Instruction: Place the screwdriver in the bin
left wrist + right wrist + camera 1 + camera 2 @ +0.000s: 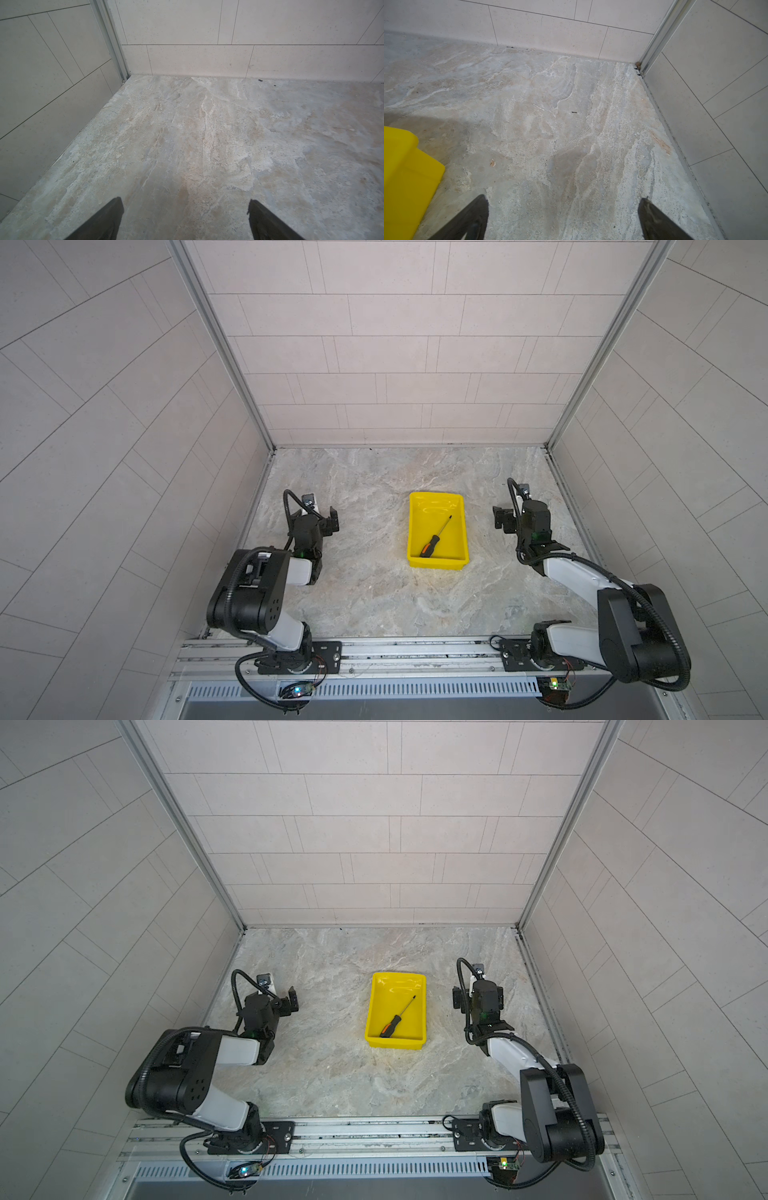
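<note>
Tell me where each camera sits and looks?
Both top views: high up front, looking down on the screwdriver in the bin; left arm, right arm show.
Left wrist: on that arm, facing the back-left corner; open left tool shows.
Right wrist: on that arm, facing the back-right corner; open right tool shows.
Shared: right wrist and top views see the bin.
</note>
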`<state>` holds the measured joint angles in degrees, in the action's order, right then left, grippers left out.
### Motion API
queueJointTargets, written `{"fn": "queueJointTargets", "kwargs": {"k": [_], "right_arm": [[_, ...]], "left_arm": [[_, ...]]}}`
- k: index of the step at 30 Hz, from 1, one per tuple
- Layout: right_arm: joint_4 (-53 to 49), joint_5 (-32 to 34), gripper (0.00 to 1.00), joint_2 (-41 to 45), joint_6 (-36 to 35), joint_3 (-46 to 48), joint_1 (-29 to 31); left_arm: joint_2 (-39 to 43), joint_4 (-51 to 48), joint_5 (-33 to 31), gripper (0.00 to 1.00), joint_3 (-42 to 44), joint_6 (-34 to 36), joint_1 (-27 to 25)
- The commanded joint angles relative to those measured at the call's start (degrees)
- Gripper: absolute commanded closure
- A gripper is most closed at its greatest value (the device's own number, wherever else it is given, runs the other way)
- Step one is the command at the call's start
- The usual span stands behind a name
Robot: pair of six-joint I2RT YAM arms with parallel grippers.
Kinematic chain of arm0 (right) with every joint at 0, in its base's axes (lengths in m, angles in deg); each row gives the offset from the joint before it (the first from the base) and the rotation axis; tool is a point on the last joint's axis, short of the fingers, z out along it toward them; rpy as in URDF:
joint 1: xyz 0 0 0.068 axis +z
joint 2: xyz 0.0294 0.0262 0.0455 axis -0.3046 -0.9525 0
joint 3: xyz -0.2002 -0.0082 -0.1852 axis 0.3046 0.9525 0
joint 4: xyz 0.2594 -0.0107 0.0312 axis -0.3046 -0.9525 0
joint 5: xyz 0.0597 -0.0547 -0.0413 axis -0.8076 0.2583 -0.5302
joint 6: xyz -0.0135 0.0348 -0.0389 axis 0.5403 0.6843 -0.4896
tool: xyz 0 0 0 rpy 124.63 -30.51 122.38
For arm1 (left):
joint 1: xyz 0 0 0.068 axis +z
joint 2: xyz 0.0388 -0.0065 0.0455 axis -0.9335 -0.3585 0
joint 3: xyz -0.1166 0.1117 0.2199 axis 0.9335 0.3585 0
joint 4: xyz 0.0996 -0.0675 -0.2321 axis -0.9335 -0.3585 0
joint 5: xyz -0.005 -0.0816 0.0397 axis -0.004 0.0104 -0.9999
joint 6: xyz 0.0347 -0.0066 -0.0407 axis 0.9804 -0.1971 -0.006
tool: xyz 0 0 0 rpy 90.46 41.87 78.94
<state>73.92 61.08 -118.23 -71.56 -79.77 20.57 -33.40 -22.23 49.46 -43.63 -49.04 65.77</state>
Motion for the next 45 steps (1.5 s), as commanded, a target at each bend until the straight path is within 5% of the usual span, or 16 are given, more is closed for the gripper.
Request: {"fn": "queueJointTargets", "kwargs": {"k": [1,10,18,25,27,45], "right_arm": [[5.41,-1.44,0.01,-3.03,-0.48,0.96,-0.28],[19.43,-1.6,0.0,-12.54,-1.07,4.14,-0.33],[18.58,-1.54,0.0,-12.84,1.01,3.71,-1.56],[19.87,6.1,0.0,-12.51,4.11,4.68,-1.27],[17.48,0.59,0.0,-12.94,1.09,3.12,-1.05],[18.37,0.78,0.0,-12.79,0.81,3.63,-0.72]], "left_arm": [[-0.38,1.28,0.15,0.0,0.19,0.41,0.77],[-1.11,-3.72,4.08,0.0,-2.91,0.84,1.55],[-1.31,-6.24,5.65,0.0,-4.22,0.75,2.17],[-1.42,-6.0,5.63,0.0,-4.22,0.75,2.2],[-1.38,-5.91,5.61,0.0,-4.07,0.75,2.15],[-1.07,-5.92,4.01,0.0,-4.05,0.57,2.07]]}}
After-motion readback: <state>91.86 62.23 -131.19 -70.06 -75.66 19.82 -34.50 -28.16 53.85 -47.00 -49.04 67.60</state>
